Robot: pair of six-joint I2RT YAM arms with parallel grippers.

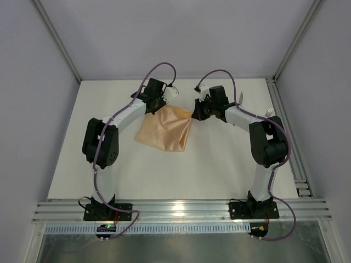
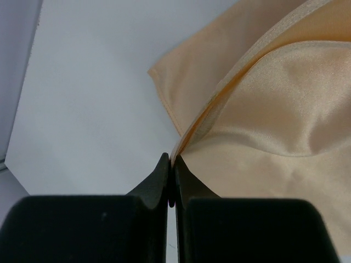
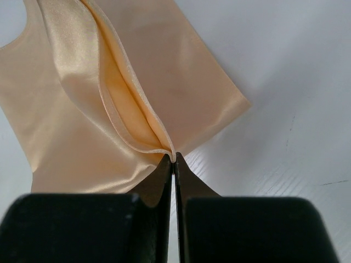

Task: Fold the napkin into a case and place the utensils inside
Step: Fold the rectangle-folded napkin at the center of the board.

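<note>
Here left gripper [image 2: 171,163] and right gripper [image 3: 174,160] pinch napkin [image 1: 164,130].

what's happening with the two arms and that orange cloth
Both arms are handling the peach napkin. The left gripper is shut on its hem at one side, the right gripper at the other, with the cloth loosely doubled over on the table. No case is formed yet; the utensils lie apart at the right, mostly hidden.

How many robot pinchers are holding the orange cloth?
2. The left gripper pinches the thin peach-orange cloth napkin at its far left corner; the right gripper pinches its far right corner. No other gripper is in view.
</note>
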